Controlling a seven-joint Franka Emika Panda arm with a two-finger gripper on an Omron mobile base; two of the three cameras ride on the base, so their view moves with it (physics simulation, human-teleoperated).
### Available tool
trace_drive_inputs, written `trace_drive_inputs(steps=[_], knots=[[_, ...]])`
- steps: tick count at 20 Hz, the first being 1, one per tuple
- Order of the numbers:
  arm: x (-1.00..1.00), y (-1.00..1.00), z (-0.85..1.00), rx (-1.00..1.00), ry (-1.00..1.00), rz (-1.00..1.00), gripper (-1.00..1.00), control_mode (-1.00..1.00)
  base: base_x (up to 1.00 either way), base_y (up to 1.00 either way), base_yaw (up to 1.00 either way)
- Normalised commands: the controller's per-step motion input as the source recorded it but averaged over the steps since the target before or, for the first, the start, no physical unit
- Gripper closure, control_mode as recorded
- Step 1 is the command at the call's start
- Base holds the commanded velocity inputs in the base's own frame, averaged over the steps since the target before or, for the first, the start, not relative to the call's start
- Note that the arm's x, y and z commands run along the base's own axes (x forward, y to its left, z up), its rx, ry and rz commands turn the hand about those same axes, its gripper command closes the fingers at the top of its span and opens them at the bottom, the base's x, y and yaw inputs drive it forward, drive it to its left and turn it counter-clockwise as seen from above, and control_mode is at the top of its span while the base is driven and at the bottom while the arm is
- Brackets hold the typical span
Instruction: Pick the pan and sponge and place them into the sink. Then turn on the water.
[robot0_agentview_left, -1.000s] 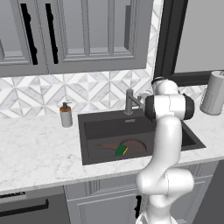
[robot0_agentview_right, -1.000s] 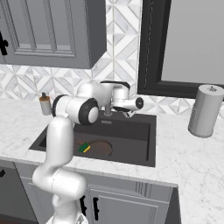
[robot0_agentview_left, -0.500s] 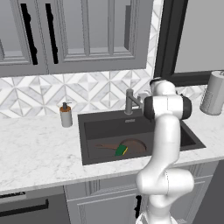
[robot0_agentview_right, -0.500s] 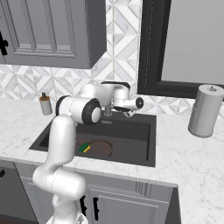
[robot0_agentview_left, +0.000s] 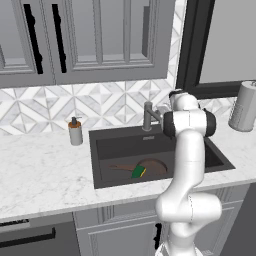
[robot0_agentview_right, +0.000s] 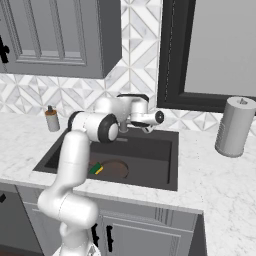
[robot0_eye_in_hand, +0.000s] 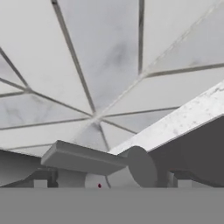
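Left base view: the pan (robot0_agentview_left: 150, 167) lies on the floor of the sink (robot0_agentview_left: 100, 160), lower centre of the frame, its handle running toward the left. The sponge (robot0_agentview_left: 138, 172) rests on the pan's near left part, touching it. So both are in the basin, and the water is what I judge remains. The faucet (robot0_agentview_left: 150, 114) stands at the sink's back edge, centre frame. The arm's wrist sits just right of the faucet, at about the same height. A soap bottle (robot0_agentview_left: 75, 132) stands well to the left on the counter.

Right base view: the gripper (robot0_agentview_right: 148, 128) is at mid-frame, close to the faucet, which the arm mostly hides. Whether it touches the lever cannot be told. The pan (robot0_agentview_right: 112, 169) and sponge (robot0_agentview_right: 95, 168) lie below and to the left of it, in the sink (robot0_agentview_right: 165, 170). A steel canister (robot0_agentview_right: 234, 127) stands far right.

Hand view: the faucet (robot0_eye_in_hand: 83, 158) fills the lower middle; its flat spout runs leftward along the bottom, with a round knob on the right, very near the camera. Backsplash tiles lie behind. The fingertips show at the lower left and lower right, so the jaws are spread. I judge the lever lies straight ahead, just beyond the jaws.
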Motion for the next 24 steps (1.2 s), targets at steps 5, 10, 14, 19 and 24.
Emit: trace_drive_inputs(steps=[5,10,14,19,24], knots=[[0.24,0.00,-0.09,0.00,0.00,0.00,-1.00,-1.00,0.00,0.00,0.00],[0.22,0.00,-0.10,0.00,0.00,0.00,-1.00,-1.00,0.00,0.00,0.00],[0.11,0.08,-0.11,0.00,-0.03,0.02,-1.00,-1.00,0.00,0.00,0.00],[0.07,0.05,-0.12,0.00,-0.02,0.03,-1.00,-1.00,0.00,0.00,0.00],[0.16,0.00,-0.07,0.00,0.00,0.02,-1.00,-1.00,0.00,0.00,0.00]])
